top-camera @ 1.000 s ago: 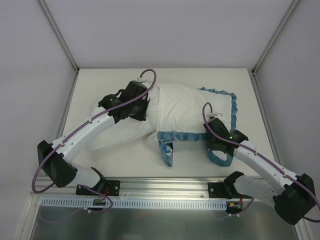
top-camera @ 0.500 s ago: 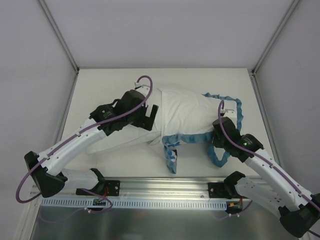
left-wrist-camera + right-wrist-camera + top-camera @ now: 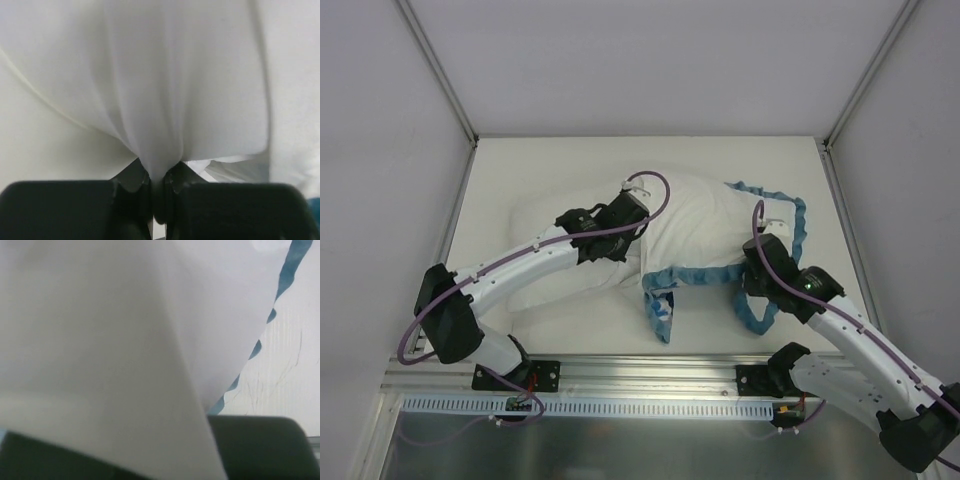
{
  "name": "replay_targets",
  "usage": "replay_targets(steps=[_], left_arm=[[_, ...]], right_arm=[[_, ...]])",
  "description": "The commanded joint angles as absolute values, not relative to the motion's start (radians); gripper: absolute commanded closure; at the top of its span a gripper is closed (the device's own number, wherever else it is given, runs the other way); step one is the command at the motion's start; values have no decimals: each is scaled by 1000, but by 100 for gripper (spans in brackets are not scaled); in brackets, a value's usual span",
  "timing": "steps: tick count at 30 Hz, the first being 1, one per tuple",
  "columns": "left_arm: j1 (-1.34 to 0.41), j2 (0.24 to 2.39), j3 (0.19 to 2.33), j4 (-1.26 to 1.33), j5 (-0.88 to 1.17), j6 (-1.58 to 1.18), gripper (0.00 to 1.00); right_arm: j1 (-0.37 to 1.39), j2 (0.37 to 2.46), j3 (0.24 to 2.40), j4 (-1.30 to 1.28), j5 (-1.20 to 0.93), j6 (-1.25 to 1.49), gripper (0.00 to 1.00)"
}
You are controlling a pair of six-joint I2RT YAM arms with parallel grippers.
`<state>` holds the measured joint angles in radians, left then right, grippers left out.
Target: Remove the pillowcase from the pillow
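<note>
The plain white pillow [image 3: 535, 285] lies at centre-left, its right end inside the pillowcase [image 3: 700, 225]. The pillowcase shows its white inside and its teal ruffle [image 3: 792, 225]; the patterned side is mostly hidden. My left gripper [image 3: 632, 243] sits where the pillow enters the case. In the left wrist view the gripper [image 3: 159, 182] is shut on a pinch of white fabric [image 3: 160, 100], apparently the pillow. My right gripper [image 3: 757, 275] holds the case's lower right edge. In the right wrist view the white pillowcase [image 3: 125, 340] hides the jaws, with ruffle [image 3: 292, 265] at upper right.
The white table [image 3: 570, 160] is boxed in by grey walls with metal posts [image 3: 440, 75] at the back corners. A metal rail [image 3: 650, 375] with the arm bases runs along the near edge. A loop of ruffle [image 3: 658, 305] hangs towards the front.
My left gripper moved down and shut on white fabric at the case's mouth. My right gripper lifted the case edge.
</note>
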<state>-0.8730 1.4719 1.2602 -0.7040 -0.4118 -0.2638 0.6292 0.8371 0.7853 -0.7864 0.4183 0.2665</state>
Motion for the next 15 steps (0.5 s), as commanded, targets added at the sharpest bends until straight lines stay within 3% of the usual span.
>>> replay_targets(steps=[1, 10, 15], left_arm=[[-737, 1457, 1321, -733, -373, -248, 100], [-483, 1304, 1632, -776, -261, -202, 100], [-248, 1221, 1646, -795, -134, -233, 100]], right_arm=[[620, 802, 891, -811, 514, 249, 99], [609, 855, 1354, -960, 551, 72, 99], [604, 776, 1336, -979, 661, 12, 91]])
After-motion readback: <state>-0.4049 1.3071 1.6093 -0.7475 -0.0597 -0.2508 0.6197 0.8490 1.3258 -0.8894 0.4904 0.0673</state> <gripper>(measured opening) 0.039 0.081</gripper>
